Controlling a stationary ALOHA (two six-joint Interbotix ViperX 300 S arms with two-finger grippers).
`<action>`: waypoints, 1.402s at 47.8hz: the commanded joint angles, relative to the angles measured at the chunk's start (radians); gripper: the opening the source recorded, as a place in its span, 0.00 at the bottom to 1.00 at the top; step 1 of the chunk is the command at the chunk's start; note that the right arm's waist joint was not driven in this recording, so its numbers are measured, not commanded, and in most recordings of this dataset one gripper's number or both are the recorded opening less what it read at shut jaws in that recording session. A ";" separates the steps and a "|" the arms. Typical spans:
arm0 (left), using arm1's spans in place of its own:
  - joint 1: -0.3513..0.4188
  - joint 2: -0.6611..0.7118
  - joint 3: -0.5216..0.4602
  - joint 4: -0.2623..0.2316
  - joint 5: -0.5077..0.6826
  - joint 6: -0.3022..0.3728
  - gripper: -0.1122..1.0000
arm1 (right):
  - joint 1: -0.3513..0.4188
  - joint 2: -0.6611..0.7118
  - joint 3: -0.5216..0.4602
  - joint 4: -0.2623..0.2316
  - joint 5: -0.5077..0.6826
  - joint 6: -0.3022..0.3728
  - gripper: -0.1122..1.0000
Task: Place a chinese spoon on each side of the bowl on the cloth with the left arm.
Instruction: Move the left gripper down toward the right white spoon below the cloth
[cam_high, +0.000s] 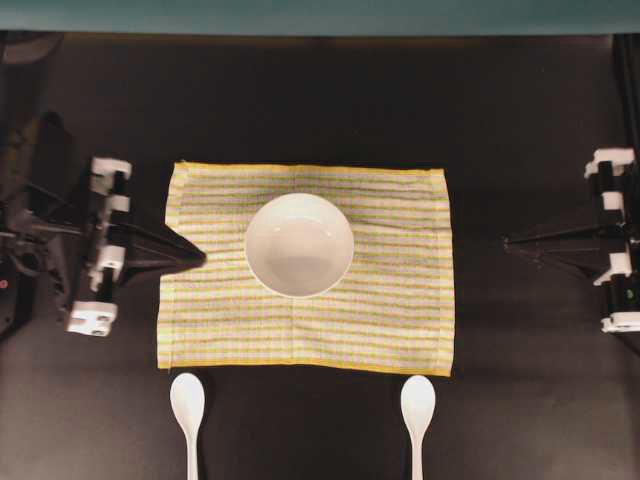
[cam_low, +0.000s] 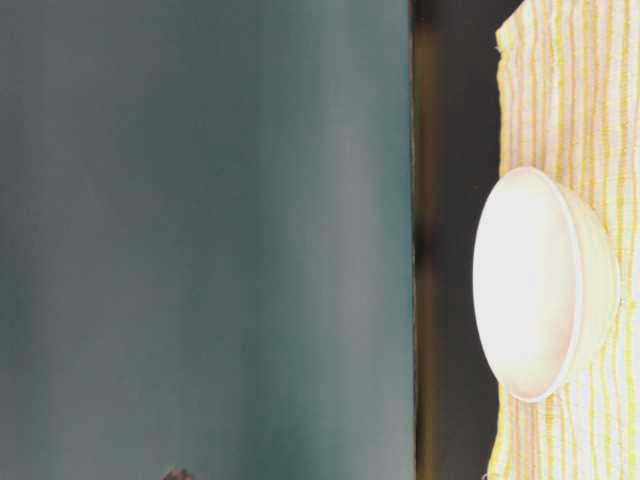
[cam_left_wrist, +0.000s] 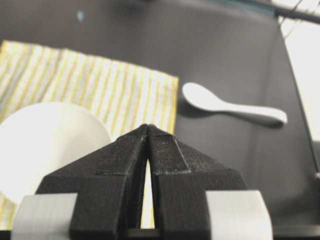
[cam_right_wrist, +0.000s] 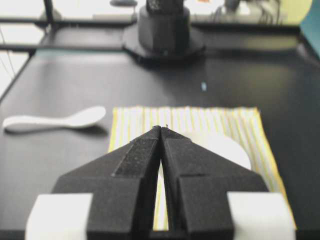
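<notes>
1. Lying flat on the black table (cam_high: 320, 100), the striped cloth (cam_high: 400, 300) runs long side left-to-right.
2. Left gripper (cam_high: 200, 257), jaws pressed together, empty, tip over the cloth's left edge; right gripper (cam_high: 508, 241) likewise closed, off the cloth.
3. Bowl (cam_high: 299, 245) upright, slightly left of cloth centre.
4. Two spoons (cam_high: 187, 405) (cam_high: 417, 407) on the table below the cloth, handles pointing away from it.

Even overhead light falls on a matte black table (cam_high: 320, 110) that soaks it up, leaving the striped cloth (cam_high: 400, 300) and white bowl (cam_high: 298, 244) as the brightest areas. The bowl is nearly blown out in the table-level view, its rim soft and hazy. In both wrist views the near fingers (cam_left_wrist: 125, 170) are sharp, and daylight glares white along the far edges. Shadows are faint and short.
</notes>
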 joint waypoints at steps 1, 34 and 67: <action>-0.005 0.054 -0.067 0.005 0.002 -0.009 0.10 | 0.000 0.035 -0.008 0.008 0.018 0.012 0.10; -0.057 0.494 -0.400 0.005 0.094 -0.179 0.53 | 0.002 0.327 -0.005 0.012 0.041 0.005 0.10; -0.130 0.887 -0.701 0.005 0.061 -0.426 0.86 | 0.000 0.360 -0.003 0.011 0.009 -0.002 0.10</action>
